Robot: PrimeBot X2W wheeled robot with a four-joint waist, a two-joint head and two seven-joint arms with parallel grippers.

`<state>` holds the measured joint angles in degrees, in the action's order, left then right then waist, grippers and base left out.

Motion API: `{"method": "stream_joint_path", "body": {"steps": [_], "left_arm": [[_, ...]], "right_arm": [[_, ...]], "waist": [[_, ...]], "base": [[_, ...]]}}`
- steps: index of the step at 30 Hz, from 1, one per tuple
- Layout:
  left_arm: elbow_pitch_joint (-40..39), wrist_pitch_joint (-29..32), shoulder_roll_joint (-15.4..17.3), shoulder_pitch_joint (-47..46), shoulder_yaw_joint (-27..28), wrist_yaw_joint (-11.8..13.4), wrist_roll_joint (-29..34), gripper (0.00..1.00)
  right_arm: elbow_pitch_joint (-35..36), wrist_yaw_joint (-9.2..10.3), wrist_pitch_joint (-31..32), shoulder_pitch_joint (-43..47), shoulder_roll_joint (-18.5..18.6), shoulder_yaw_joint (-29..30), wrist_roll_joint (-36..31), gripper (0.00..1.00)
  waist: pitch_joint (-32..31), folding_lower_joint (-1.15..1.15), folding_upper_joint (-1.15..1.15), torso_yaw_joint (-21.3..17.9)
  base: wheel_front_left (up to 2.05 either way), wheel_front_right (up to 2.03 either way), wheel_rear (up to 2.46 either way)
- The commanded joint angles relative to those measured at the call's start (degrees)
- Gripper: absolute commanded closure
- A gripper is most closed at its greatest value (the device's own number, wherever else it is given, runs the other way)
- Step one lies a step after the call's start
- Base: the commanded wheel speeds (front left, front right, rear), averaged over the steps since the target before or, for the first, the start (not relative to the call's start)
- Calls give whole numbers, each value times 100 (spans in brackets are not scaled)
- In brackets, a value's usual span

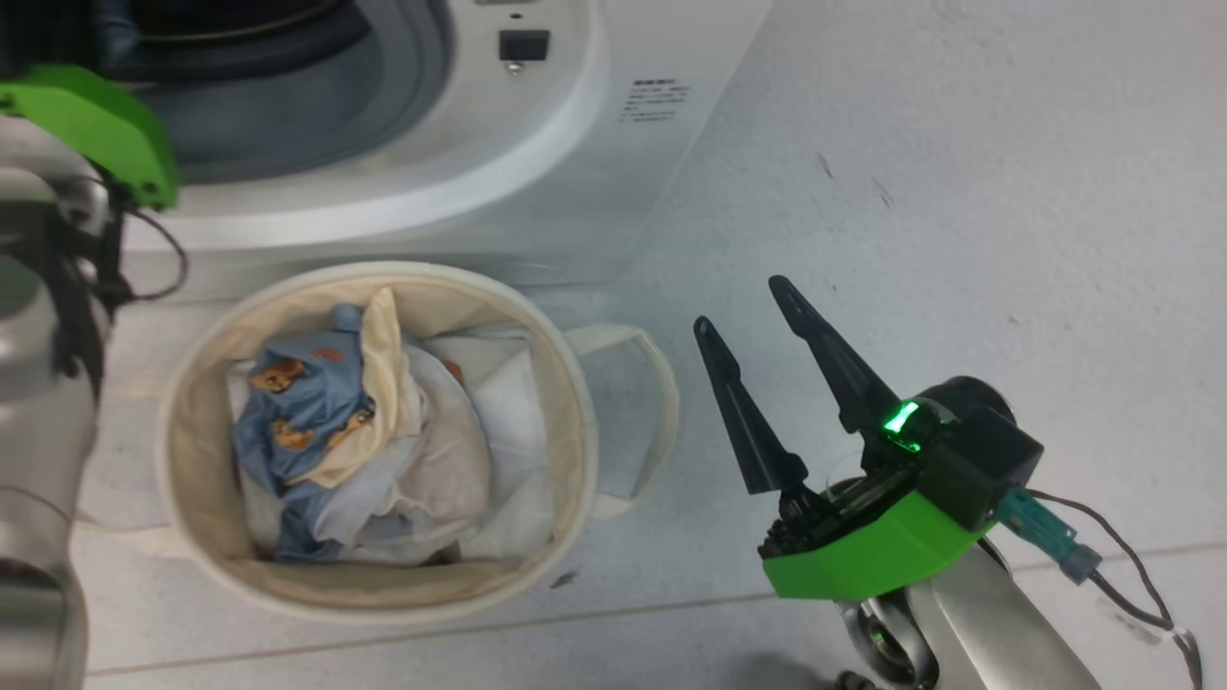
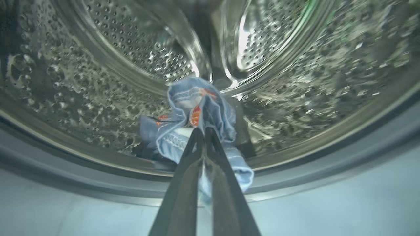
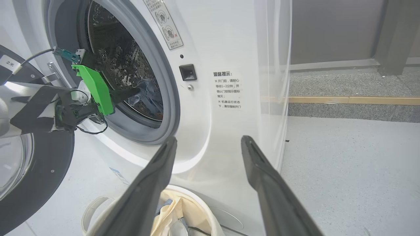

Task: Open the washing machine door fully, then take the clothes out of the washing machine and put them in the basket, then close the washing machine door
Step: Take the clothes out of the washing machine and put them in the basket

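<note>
Sticker [image 3: 228, 90] on the white washing machine [image 3: 229, 39] was headed 温馨提示, and the lines under it were too small for me to read. A cable tag [image 3: 7, 63] read 2米. The floor [image 1: 959, 192] was pale grey and speckled, with a grey wall [image 3: 328, 29] far behind. The washing machine door [image 3: 42, 164] hung open on the left. The left gripper [image 2: 203, 131] was inside the steel drum [image 2: 295, 82], fingers pressed together on a light-blue garment [image 2: 197, 101] at the near lip. The right gripper [image 1: 741, 305] hovered with fingers spread, just right of the cream basket [image 1: 575, 422], which held printed clothes [image 1: 307, 402] and a white sheet [image 1: 508, 402].
</note>
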<state>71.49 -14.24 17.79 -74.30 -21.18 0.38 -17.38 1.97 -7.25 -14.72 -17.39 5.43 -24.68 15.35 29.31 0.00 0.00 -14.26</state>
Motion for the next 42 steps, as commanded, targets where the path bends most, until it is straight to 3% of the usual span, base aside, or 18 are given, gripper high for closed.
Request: {"method": "stream_joint_path", "body": {"steps": [1,9,15,21,27,31,35,42], "left_arm": [[-418,-70,195,100,135,-50,-69,100],[-2497,-74,-96,1832,541,-432,-317,100],[-3468,-56,-52,2640,602,-595,-492,100],[-5231,861,118,3135,522,-645,-809,100],[-7282,2049,396,3330,660,-374,-1119,100],[-8156,2668,585,3330,807,-143,-1249,100],[-8483,2962,680,3516,922,16,-1375,100],[-8615,2942,700,4069,1176,170,-1655,100]], "right_arm": [[126,-24,-28,25,21,-96,68,0],[-191,-24,-28,96,145,2,301,0],[-379,-24,-28,174,237,77,406,0],[-468,-24,-28,312,319,211,453,0],[-458,-24,-28,428,315,313,458,0],[-473,-24,-28,483,284,293,461,0],[-479,-24,-28,491,245,231,485,0],[-491,-24,-28,492,281,206,475,0]], "waist": [[-189,0,0,165],[-851,0,0,767],[-1306,0,0,1185],[-1765,0,0,1657],[-2078,0,0,1840],[-2166,0,0,1834],[-2143,0,0,1771],[-2085,0,0,1619]], "base": [[0,0,0],[0,0,0],[0,0,0],[0,0,0],[0,0,0],[0,0,0],[0,0,0],[0,0,0]]}}
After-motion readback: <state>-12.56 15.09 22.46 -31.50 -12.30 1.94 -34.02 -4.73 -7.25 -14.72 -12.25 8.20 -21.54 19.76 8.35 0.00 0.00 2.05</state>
